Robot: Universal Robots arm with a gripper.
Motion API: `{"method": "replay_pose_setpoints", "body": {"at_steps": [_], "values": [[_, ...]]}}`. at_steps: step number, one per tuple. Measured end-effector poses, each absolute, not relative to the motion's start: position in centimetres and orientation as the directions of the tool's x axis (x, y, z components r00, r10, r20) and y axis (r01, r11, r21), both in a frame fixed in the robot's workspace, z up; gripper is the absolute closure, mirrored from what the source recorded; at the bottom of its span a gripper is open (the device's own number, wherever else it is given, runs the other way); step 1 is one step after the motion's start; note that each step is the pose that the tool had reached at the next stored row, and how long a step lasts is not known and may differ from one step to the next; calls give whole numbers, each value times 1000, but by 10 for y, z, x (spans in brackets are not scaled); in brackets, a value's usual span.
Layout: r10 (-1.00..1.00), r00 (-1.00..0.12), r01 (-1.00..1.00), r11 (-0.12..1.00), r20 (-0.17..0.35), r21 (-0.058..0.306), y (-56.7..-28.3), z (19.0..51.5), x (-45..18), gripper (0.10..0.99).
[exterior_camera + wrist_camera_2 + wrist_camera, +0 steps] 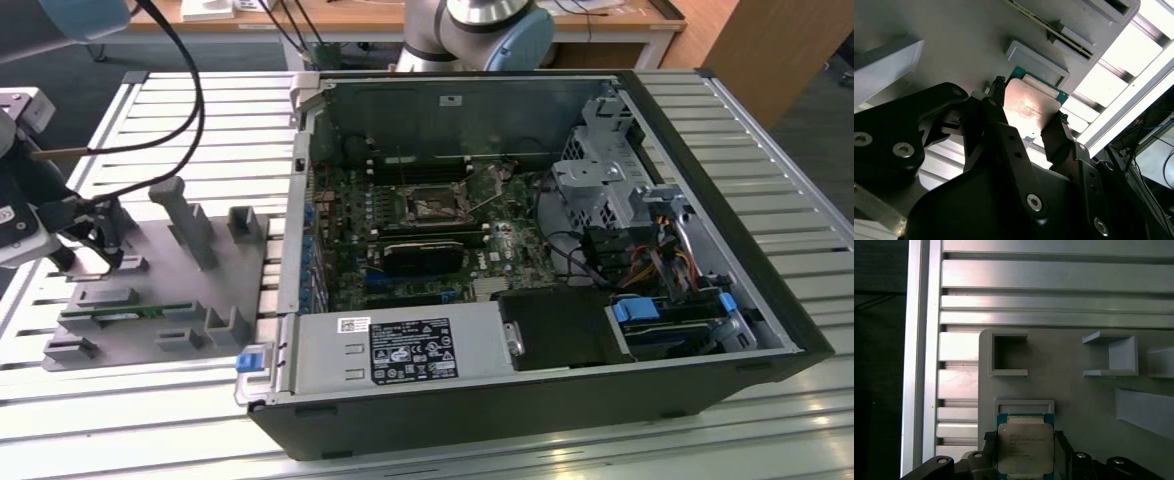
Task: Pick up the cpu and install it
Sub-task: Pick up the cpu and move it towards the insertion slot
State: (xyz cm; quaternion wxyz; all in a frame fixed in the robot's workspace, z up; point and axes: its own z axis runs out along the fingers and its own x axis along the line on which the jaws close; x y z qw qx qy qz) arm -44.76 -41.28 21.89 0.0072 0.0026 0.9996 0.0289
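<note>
The cpu [1025,447], a flat square chip with a silver-grey metal top and a green rim, sits between the two black fingers of my gripper [1025,439]. Both fingers press its opposite edges, just in front of a small grey holder bracket [1024,406]. In the second wrist view the same cpu [1026,111] shows its shiny top between the fingertips [999,89]. In the exterior view my gripper [120,258] hangs over the grey fixture plate [147,345] at the exterior view's left. The motherboard's empty socket [434,207] lies inside the open computer case [534,400].
Upright grey brackets [187,220] stand on the fixture plate, and a green memory stick [127,312] lies in a slot on it. Black cables [174,90] hang from the arm. The slatted metal table [200,110] carries everything.
</note>
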Motion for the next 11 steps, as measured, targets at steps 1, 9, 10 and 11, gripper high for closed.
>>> {"method": "replay_pose_setpoints", "body": {"at_steps": [1,9,10,11], "values": [[6,-1000,5,998,-14,58,-413,219,-448,545],[6,-1000,5,998,-14,58,-412,223,-448,545],[6,-1000,5,998,-14,58,-412,223,-448,545],[6,-1000,5,998,-14,58,-412,223,-448,545]]}}
